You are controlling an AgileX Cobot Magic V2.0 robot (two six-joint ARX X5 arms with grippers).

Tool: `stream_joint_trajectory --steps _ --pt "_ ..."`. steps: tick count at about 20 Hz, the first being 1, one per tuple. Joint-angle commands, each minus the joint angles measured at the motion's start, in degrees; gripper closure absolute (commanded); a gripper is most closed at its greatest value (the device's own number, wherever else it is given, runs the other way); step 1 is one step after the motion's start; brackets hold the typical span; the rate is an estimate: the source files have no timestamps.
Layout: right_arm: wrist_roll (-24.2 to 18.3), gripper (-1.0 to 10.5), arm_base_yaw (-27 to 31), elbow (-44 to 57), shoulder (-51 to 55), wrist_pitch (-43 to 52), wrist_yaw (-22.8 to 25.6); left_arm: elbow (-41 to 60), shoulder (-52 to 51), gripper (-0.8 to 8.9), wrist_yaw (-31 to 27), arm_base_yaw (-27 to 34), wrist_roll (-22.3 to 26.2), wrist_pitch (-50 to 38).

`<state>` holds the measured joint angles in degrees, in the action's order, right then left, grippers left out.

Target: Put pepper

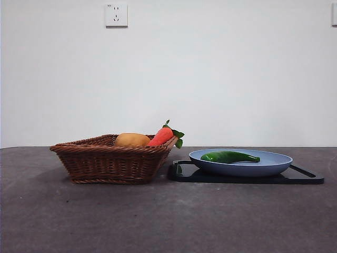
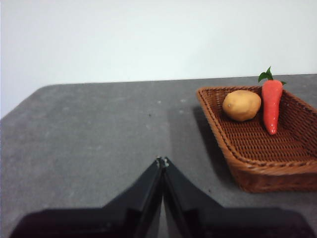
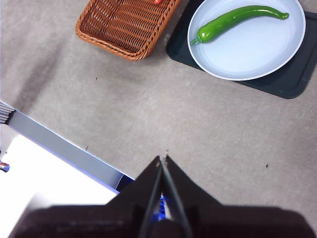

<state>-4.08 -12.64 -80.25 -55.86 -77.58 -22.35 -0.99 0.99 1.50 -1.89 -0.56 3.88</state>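
Grey tabletop (image 1: 158, 221) lies bare before you: the pepper (image 1: 229, 156) rests across the blue plate (image 1: 274, 164), beside the basket (image 1: 113, 161), so both grippers, left gripper (image 2: 162, 159) and right gripper (image 3: 163, 157), wait pinched closed, holding nothing.

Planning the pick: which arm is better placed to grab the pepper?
Probably right: the right gripper looks down on the pepper in its plate. The left gripper sees only the basket.

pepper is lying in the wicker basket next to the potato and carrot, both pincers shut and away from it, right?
Not quite: the pepper lies on the blue plate, not in the basket, as the front view shows. The potato and carrot are in the basket, and both pincers are shut and away.
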Motion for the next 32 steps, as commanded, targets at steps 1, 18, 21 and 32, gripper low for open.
stream_joint_trajectory --steps 1,18,21,32 --pt "0.15 9.4 -0.13 -1.09 -0.37 -0.81 0.0 0.61 -0.83 8.07 0.02 0.15 -1.01 1.57" --pt "0.15 9.4 -0.13 -1.09 -0.37 -0.83 0.0 0.61 -0.87 8.07 0.24 0.11 -1.16 4.33" --pt "0.15 9.4 -0.13 -1.09 -0.37 -0.83 0.0 0.61 -0.87 8.07 0.24 0.11 -1.16 4.33" --pt "0.2 9.4 8.04 28.13 24.04 43.74 0.72 0.61 -0.87 8.07 0.24 0.11 -1.16 4.33"
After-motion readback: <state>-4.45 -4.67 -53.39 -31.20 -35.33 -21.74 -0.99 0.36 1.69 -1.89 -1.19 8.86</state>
